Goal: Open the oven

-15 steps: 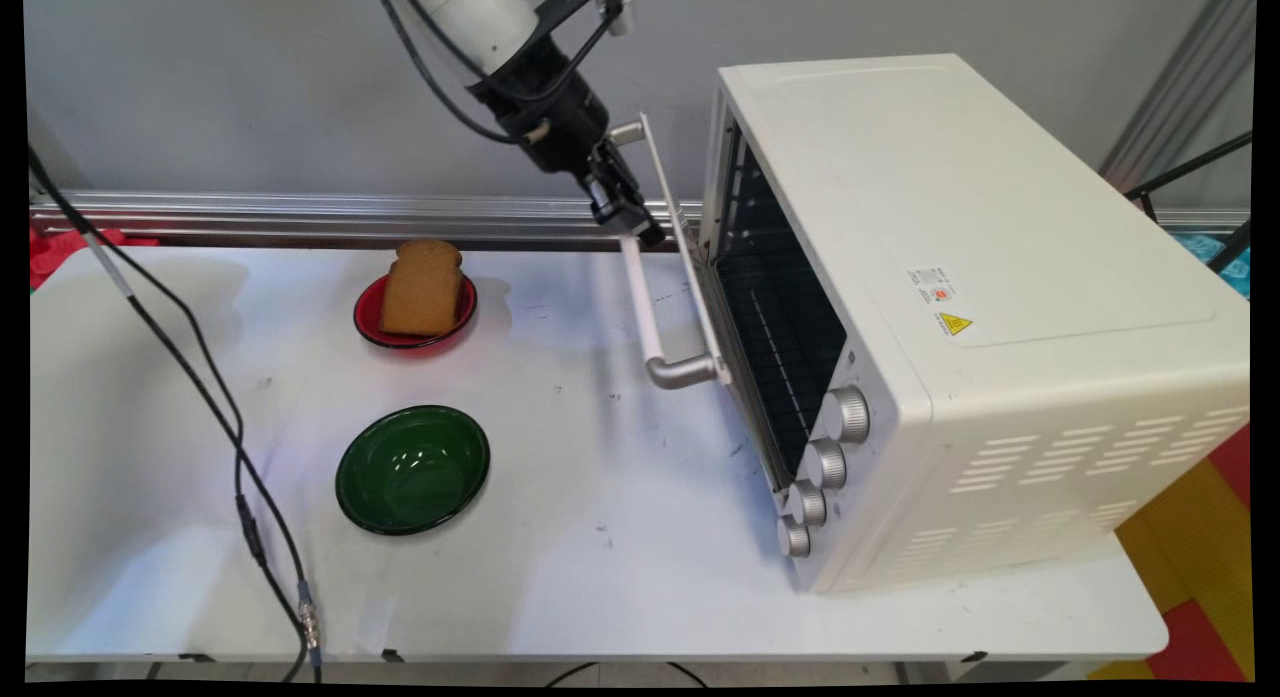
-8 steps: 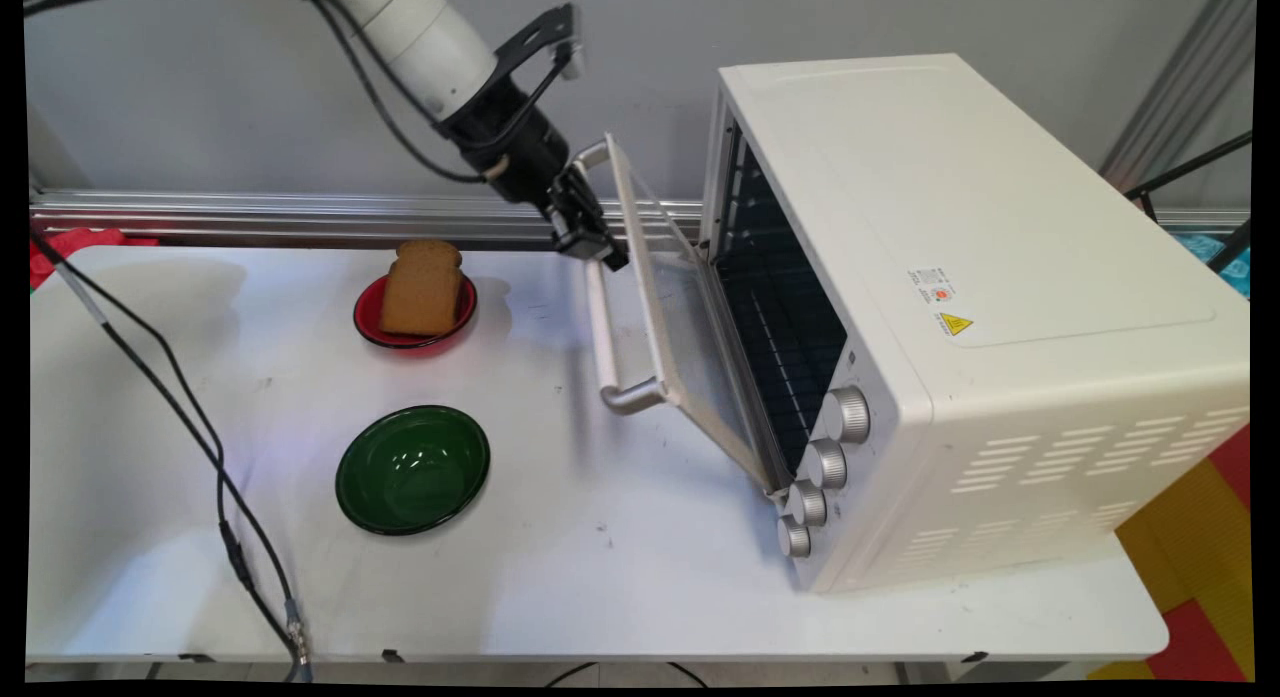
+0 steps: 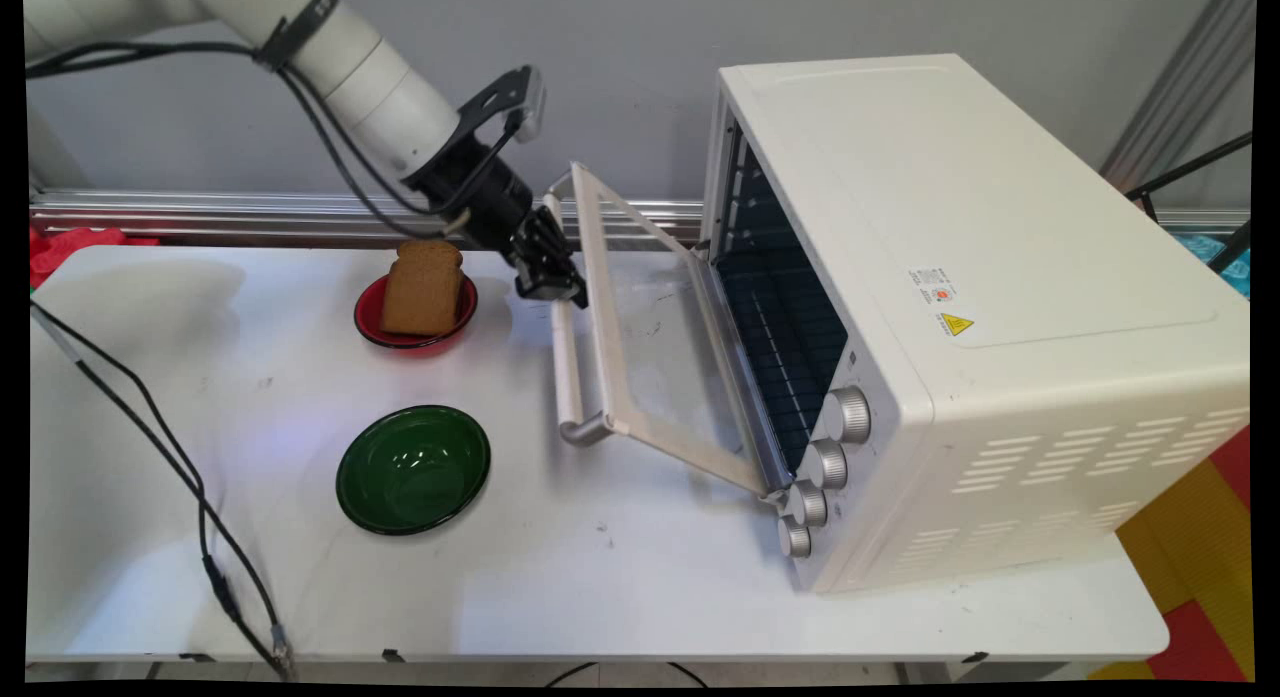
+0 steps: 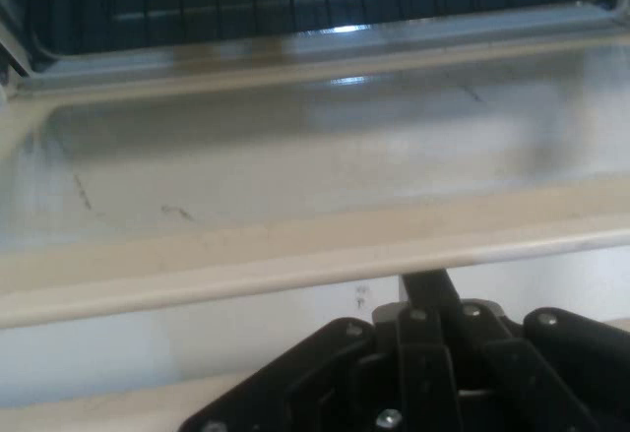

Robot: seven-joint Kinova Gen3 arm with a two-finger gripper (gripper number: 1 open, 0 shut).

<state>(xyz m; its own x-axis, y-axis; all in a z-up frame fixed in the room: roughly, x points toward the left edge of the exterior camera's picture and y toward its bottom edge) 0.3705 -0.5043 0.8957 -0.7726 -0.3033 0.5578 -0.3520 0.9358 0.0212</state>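
Now the gripper (image 3: pixel 556 282) is clamped on the oven door handle (image 3: pixel 566 362) (door (image 3: pixel 655 367) half lowered), near the bread (image 3: pixel 422 287).

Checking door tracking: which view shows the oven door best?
Main view: the whole door shows, tilted open, with the gripper at its handle. Hand view shows only part of the door's glass and frame.

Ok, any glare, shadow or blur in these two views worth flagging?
Main view: sharp, with small bright glints inside the glossy dark green bowl and soft shadows under the cream toaster oven's open glass door. Hand view: soft throughout; the door's glass pane carries a bright reflection near its top edge, and the black gripper linkage at the bottom is blurred.
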